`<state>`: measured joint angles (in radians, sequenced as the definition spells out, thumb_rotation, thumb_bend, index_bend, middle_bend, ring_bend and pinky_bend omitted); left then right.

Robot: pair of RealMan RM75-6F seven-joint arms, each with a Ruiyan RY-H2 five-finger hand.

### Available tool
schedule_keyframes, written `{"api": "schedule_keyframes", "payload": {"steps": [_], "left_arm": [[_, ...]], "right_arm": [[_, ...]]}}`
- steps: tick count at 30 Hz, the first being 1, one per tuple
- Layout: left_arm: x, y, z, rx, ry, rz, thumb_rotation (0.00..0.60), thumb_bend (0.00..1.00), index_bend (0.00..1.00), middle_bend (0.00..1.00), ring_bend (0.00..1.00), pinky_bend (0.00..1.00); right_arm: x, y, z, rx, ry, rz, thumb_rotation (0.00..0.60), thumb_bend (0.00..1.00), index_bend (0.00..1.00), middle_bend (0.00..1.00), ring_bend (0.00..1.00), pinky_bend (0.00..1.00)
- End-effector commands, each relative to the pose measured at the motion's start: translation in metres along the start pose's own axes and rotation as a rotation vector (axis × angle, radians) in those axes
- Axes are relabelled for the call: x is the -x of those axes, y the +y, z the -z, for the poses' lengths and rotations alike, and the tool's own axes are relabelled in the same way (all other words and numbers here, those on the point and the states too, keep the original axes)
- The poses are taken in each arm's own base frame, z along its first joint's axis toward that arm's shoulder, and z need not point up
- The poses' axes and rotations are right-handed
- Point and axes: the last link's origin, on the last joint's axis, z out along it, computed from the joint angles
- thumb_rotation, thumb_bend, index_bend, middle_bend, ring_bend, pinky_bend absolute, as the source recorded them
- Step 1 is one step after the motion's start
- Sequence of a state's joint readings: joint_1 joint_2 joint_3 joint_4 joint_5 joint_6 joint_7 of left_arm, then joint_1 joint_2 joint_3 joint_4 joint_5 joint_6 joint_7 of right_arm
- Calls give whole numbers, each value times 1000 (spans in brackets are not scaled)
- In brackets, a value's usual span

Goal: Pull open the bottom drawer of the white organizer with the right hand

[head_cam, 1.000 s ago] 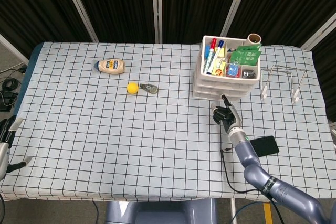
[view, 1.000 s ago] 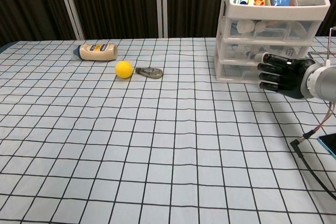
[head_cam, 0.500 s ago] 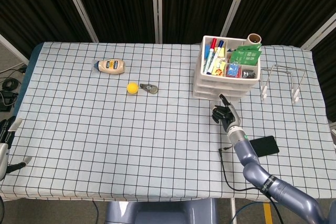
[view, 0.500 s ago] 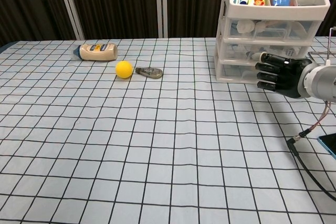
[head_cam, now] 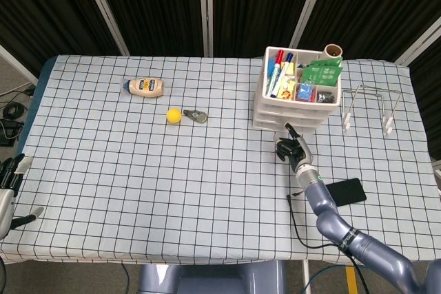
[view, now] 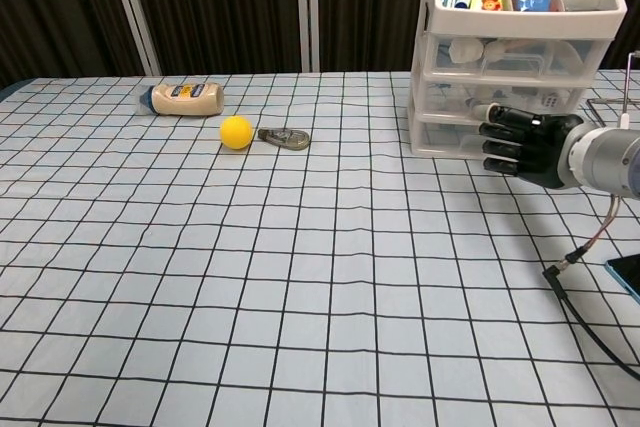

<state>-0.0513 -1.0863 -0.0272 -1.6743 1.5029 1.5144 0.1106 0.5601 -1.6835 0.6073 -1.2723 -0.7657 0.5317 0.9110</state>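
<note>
Chest view: the right hand (view: 525, 142), fingers curled with nothing seen held, is placed just before the bottom drawer (view: 455, 135) of the white organizer (view: 515, 52), near the worktop's far right corner.

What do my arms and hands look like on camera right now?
The right hand is black with segmented fingers on a silver wrist cuff; its arm is glossy blue-grey, with a thin black cable trailing. The left hand shows dark fingers with pale tips and a silver wrist at the frame edge.
</note>
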Motion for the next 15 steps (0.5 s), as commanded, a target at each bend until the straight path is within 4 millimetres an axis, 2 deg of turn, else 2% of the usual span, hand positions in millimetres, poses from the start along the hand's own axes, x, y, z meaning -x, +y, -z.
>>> {"api": "schedule_keyframes", "payload": {"steps": [1,15], "left_arm": [[0,0,0,2,-2,0,600,13,0,0,0,0],[2,0,1,7,-21,-7,600,15,0,0,0,0]], "right_arm": [[1,0,-1,4,-4,3,600,402,205,913,906,932],[5,1,-4,12,-18,26,600,402,268,913,906,932]]}}
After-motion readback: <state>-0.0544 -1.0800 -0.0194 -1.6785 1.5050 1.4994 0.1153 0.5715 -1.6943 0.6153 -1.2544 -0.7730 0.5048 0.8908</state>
